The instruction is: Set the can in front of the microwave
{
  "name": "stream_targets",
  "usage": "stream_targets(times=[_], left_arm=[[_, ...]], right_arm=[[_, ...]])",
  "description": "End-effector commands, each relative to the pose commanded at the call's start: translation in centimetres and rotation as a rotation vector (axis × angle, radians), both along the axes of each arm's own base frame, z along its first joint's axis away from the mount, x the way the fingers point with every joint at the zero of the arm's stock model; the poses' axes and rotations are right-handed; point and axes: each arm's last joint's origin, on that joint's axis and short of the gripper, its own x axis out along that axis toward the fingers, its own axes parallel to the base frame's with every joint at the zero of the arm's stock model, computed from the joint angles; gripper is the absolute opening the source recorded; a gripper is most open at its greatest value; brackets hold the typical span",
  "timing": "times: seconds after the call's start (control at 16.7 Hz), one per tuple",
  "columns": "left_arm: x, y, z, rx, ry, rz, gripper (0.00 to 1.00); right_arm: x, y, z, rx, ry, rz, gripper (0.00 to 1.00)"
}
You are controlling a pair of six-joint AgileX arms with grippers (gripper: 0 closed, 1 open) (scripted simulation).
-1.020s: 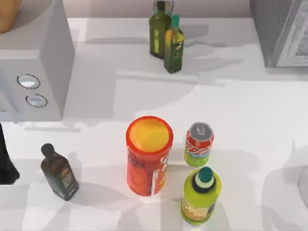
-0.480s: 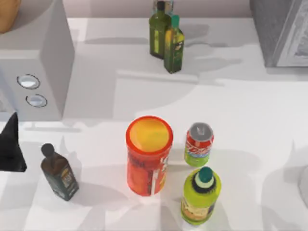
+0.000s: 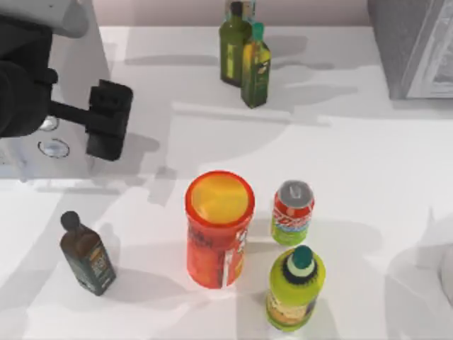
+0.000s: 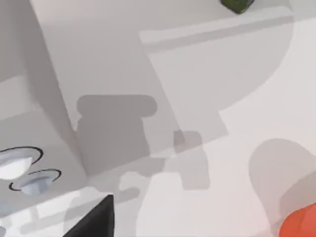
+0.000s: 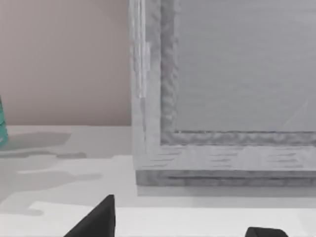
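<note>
Well apart from left gripper (image 3: 106, 120), can (image 3: 292, 212)

No readable text. White script on can (image 3: 292, 210) illegible; labels on orange-red canister (image 3: 216, 248), bottles too blurred to read.
</note>
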Motion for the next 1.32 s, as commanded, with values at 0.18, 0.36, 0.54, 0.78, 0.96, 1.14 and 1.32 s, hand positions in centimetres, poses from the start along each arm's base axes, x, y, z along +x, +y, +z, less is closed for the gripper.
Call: stream_targets(times=[0.18,0.36,0.54,0.78,0.96,1.14,1.32], left_arm=[[5.2,-6.2,0.4,0.11,0.217,-0.114,1.0],[9.1,-13.1,-1.9,0.235,0.404,-0.216,1.0],[10.8,-19.3,-5.3,0.346,0.537,-0.298,1.0],[10.7,-24.7,-9.0,0.442,0.629,-0.372,1.0],[10.2,-26.4,-10.2,0.473,0.654,-0.397,1.0],[10.2,-26.5,-10.3,0.476,0.655,-0.399,1.0],[10.3,-26.4,-10.4,0.474,0.656,-0.395,1.0]], right_arm=[[0.0,0.0,0.0,0.0,0.0,0.0,1.0],[0.0,0.0,0.0,0.0,0.0,0.0,1.0],[0.0,0.0,0.0,0.0,0.0,0.0,1.0],[0.0,0.0,0.0,0.0,0.0,0.0,1.0],[0.0,0.0,0.0,0.0,0.0,0.0,1.0],[0.0,0.0,0.0,0.0,0.0,0.0,1.0],[0.0,0.0,0.0,0.0,0.0,0.0,1.0]])
